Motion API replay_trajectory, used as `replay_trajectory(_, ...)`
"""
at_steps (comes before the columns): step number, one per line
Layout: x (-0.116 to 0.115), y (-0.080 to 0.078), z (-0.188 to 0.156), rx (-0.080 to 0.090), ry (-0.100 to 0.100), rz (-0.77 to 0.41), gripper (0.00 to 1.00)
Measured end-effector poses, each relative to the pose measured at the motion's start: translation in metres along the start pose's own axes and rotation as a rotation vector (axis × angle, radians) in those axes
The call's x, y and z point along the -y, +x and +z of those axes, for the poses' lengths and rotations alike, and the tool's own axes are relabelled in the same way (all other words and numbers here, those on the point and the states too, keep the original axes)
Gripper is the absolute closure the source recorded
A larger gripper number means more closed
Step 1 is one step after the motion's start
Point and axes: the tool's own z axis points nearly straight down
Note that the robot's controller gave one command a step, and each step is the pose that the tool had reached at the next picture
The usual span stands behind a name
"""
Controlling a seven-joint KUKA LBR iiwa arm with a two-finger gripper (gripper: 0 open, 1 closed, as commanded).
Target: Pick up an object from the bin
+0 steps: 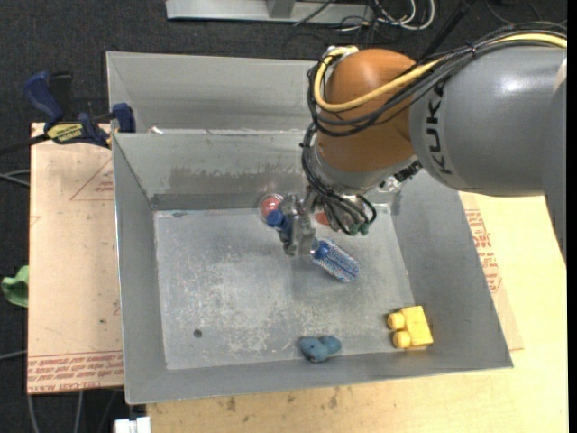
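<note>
The gripper (294, 233) hangs low near the bin's (225, 287) back wall, between a red ball (270, 207) and a blue-and-white tube (335, 262). Whether it is spread or pinched, I cannot tell. It is best to centre squarely over one before closing.

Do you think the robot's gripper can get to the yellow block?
Probably yes. The yellow block lies alone on the bin floor near the view's lower right corner, with nothing on it. The gripper is farther back, by a blue-and-white tube. The nearby bin walls might crowd it.
</note>
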Motion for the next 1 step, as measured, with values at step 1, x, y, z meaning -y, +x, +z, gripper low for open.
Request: replay_trajectory(1, 0.0116, -0.0079, -0.0783, 0.002, 0.001, 0.006, 1.00)
